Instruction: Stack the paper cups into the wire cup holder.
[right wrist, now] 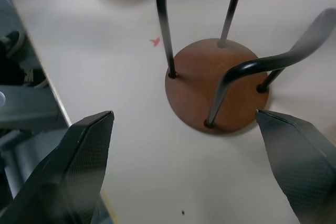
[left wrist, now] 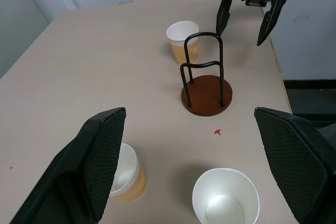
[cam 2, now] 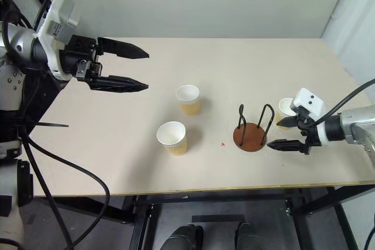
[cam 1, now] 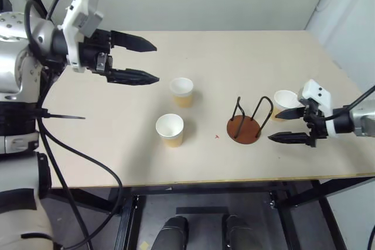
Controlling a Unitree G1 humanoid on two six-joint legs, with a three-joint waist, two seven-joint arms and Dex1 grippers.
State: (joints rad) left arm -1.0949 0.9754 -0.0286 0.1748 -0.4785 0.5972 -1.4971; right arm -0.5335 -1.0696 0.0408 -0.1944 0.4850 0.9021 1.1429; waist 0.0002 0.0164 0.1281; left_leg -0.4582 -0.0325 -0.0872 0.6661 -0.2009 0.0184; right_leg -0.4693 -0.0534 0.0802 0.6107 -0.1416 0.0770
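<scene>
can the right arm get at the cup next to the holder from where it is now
Probably yes. The right tool is open and empty, beside the cup on the holder's right. Nothing lies between them; the wire loops stand on the cup's other side.

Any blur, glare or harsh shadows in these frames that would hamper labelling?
Head views: even, soft lighting, only faint shadows beside the paper cups and the wire cup holder; no glare on the table. Left wrist view: scene sharp, the left end effector fingers look large at the frame's edges. Right wrist view: the nearest wire loop is blurred, the holder's base sharp.
</scene>
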